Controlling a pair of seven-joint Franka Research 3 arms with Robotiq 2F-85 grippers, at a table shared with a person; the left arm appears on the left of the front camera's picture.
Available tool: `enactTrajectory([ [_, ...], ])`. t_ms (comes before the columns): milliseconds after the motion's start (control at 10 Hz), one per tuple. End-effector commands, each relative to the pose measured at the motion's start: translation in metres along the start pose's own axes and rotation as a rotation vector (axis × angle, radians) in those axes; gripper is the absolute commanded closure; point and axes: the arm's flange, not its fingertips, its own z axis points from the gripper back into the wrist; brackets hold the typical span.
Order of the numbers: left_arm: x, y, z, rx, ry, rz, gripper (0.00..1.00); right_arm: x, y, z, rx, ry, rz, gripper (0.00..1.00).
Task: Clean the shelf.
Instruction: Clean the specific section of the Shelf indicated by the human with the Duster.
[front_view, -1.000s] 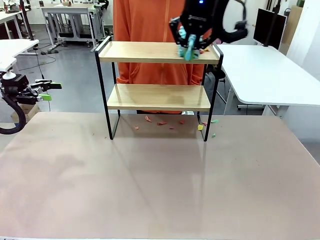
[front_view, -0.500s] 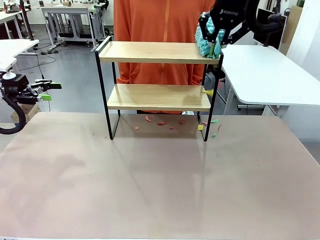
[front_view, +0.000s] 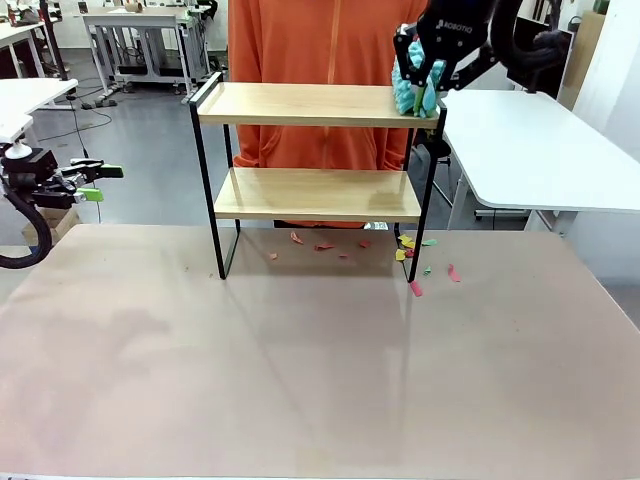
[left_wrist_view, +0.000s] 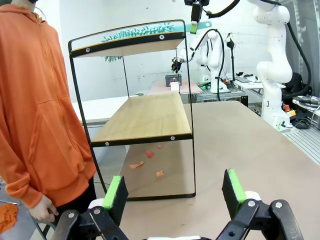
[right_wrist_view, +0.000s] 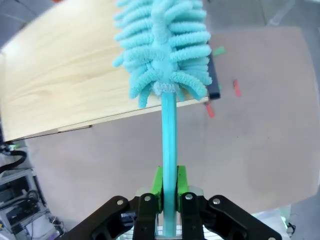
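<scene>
Right claw (front_view: 424, 72) is clamped on the thin handle of a fluffy turquoise duster (front_view: 411, 92), its green pads pressed against the stick from both sides in the right wrist view (right_wrist_view: 169, 187). A second ago it was working the brush head over the right half of the top board. It has since swept across to the right-hand end and now holds the head right at the side rail. More small paper scraps, red, yellow and green (front_view: 415, 288), now lie on the beige tabletop (front_view: 300, 390) beside the rack's right foot than a second ago, so the sweep appears to have pushed the litter off the board's end. That pass looks nearly finished, though the fallen bits would still need gathering if the table counts. Left claw (front_view: 96, 183) has not moved from the table's left edge, well apart from the work, with its jaws wide apart and nothing between them (left_wrist_view: 175, 192). The small two-tier shelf of light wooden boards in a thin black metal frame (front_view: 315, 105) stands upright at the far middle of the table, just in front of a person in an orange hoodie (front_view: 300, 40). Its top board looks bare and clean where it shows (right_wrist_view: 65, 75), and the lower board (left_wrist_view: 142, 117) also seems clear, while several reddish scraps remain on the table beneath it.
</scene>
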Motion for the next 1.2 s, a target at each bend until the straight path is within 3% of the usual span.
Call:
enactTrajectory([
  [0,0.002,-0.001,0.0,-0.004,0.007,-0.002,0.0,-0.012,-0.013,0.032,0.149,-0.068,0.135,0.87],
  [200,0.002,-0.001,0.0,-0.004,0.007,-0.002,0.0,-0.019,-0.022,0.045,0.292,-0.007,0.356,0.87],
  [400,0.002,-0.001,0.0,-0.004,0.007,-0.002,0.0,-0.034,-0.021,0.047,0.405,0.095,0.66,0.87],
  [600,0.002,-0.001,0.0,-0.004,0.007,-0.002,0.0,-0.052,-0.022,0.046,0.431,0.236,0.971,0.87],
  [800,0.002,-0.001,0.0,-0.004,0.007,-0.002,0.0,-0.073,-0.031,0.032,0.286,0.336,1.181,0.87],
  [1100,0.002,-0.001,0.0,-0.004,0.007,-0.002,0.0,-0.094,-0.065,-0.016,0.053,0.5,1.275,0.87],
])
